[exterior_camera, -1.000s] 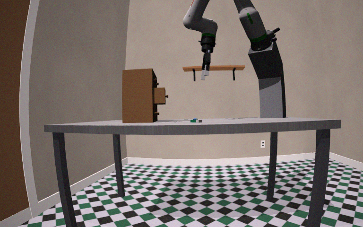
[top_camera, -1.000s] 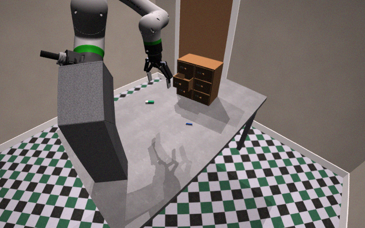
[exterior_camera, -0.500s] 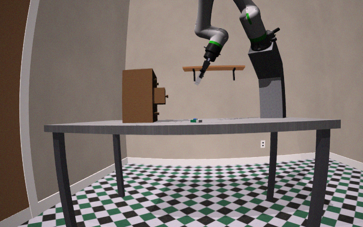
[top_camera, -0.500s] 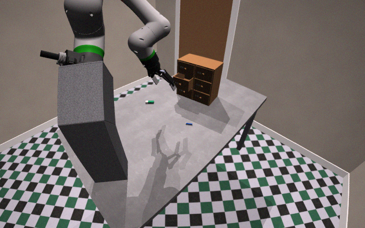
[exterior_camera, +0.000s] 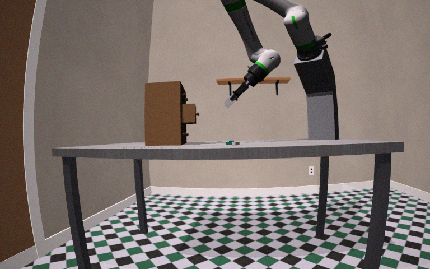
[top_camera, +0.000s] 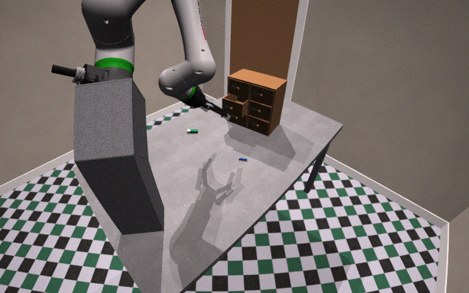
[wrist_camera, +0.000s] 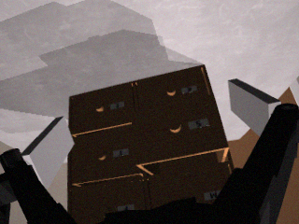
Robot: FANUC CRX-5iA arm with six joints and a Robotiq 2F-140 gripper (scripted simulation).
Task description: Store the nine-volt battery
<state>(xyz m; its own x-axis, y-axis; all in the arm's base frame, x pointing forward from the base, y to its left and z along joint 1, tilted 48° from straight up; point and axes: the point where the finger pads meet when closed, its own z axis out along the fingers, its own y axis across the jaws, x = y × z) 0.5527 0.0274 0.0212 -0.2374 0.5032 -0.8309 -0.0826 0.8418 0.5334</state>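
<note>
The gripper (exterior_camera: 228,102) is hanging wide open and empty, tilting toward the chest (top_camera: 257,100), well apart from its front. One drawer (top_camera: 235,105) in the left column's middle row is sticking out; labels are too small to read. The green-and-white battery (top_camera: 192,130) is lying on the table (top_camera: 304,117), left of the chest; a small blue item (top_camera: 243,159) is lying nearer. Judging the step: if that drawer is S, going to its front is next.

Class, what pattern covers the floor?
Green, black and white checks on the floor, clearest in the top view.
</note>
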